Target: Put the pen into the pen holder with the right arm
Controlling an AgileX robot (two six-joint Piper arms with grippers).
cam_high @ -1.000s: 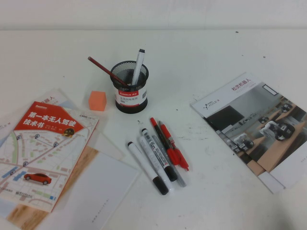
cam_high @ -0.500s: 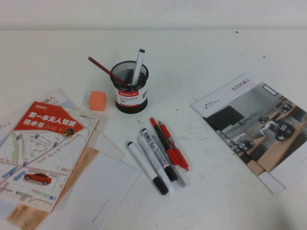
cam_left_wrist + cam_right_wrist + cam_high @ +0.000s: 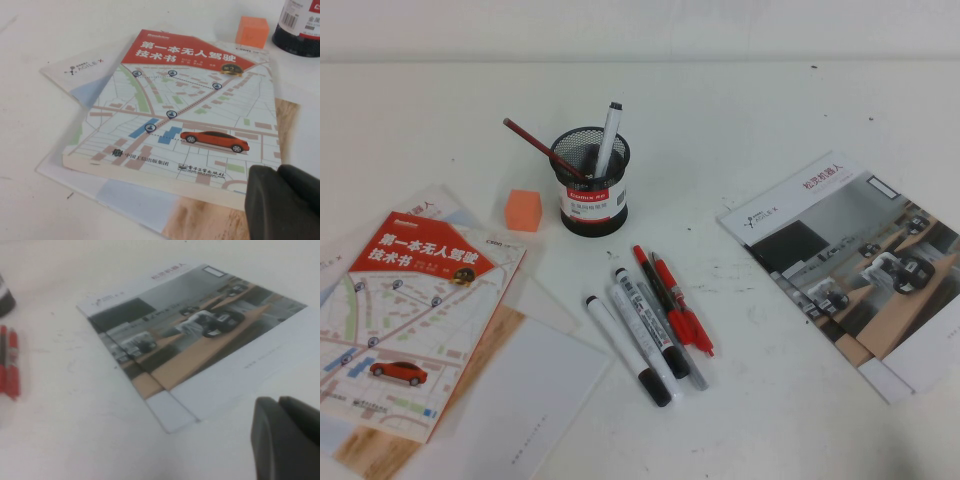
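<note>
The pen [image 3: 676, 316], red with a dark middle section and a chunky red clip end, lies on the white table in a row of markers in front of the pen holder [image 3: 592, 185]. The holder is a black mesh cup with a white-and-red label, holding a thin red pencil [image 3: 540, 146] and a white marker [image 3: 607, 135]. No arm shows in the high view. My right gripper [image 3: 278, 401] is shut and empty, low over the table beside the brochure [image 3: 190, 335]. My left gripper [image 3: 278, 171] is shut and empty short of the map book [image 3: 190, 105].
An all-red pen [image 3: 650, 272] and several white markers [image 3: 640, 325] lie beside the pen. An orange cube [image 3: 522, 210] sits left of the holder. The map book [image 3: 405, 310] and papers lie at the left, the brochure [image 3: 850, 260] at the right.
</note>
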